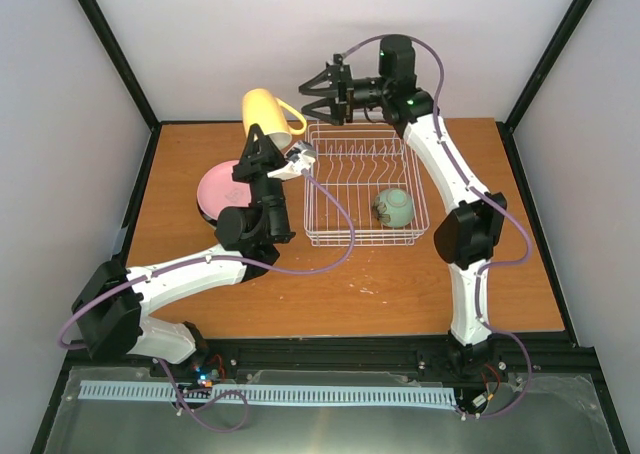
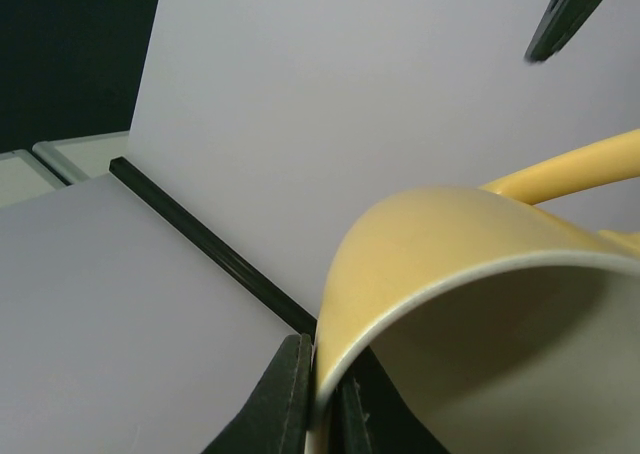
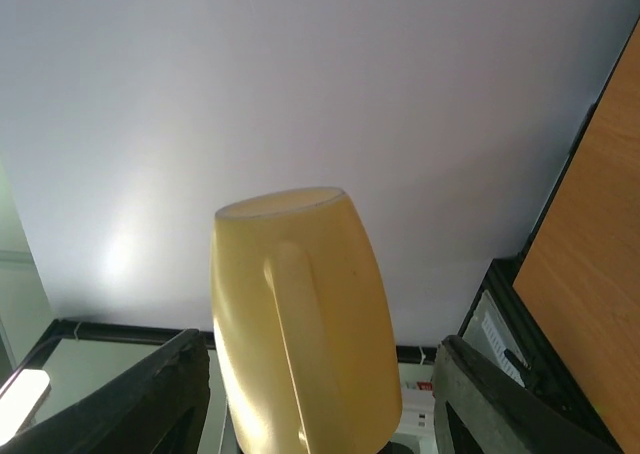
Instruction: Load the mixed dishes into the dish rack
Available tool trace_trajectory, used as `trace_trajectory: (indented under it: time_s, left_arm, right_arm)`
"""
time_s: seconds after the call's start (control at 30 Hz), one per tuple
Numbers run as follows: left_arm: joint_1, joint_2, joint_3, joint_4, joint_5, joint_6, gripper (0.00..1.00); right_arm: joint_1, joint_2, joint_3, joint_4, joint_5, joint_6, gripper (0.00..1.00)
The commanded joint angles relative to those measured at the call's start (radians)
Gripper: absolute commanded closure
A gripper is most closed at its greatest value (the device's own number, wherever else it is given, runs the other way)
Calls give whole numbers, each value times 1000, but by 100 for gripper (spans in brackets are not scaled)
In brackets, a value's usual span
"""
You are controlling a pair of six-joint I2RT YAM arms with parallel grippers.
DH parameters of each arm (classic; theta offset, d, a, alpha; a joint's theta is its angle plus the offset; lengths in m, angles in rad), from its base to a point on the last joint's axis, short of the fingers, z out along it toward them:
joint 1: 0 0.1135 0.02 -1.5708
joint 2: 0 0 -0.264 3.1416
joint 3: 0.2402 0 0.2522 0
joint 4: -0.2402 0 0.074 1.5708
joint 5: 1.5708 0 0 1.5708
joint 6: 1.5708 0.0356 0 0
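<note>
Left gripper pinches shut on a rim. Below and right of its jaws sits the white wire dish rack. The pale yellow handled ceramic mug it holds hangs aloft, just ahead of the right gripper, whose jaws stand wide. Probably stiff, slick and chippable, so grip across the wall.

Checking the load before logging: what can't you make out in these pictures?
Top view: the left arm covers part of the pink plate; whether other plates lie beneath cannot be told.
Left wrist view: the handle of the mug runs off the right edge.
Right wrist view: the mug's rim, and the left pincer holding it, fall below the bottom edge.
</note>
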Motion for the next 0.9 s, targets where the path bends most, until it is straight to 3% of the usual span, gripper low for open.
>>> trace_trajectory:
  time_s: [0.0,0.2,0.47,0.87]
  left_arm:
    - [-14,-32,30,50,67,-33,99]
    - [-14,-38,20,49,73,-35,99]
    - [-14,-43,1,39,73,-46,99]
    - [-14,-37,-7,-33,67,-109,99]
  right_arm:
    - [42,-25,0,-34,-32,-26,40]
    - [79,-30,-18,-7,-40,-4,47]
    - [91,-45,-34,16,-53,15,95]
    - [92,-61,-35,72,-51,38,97]
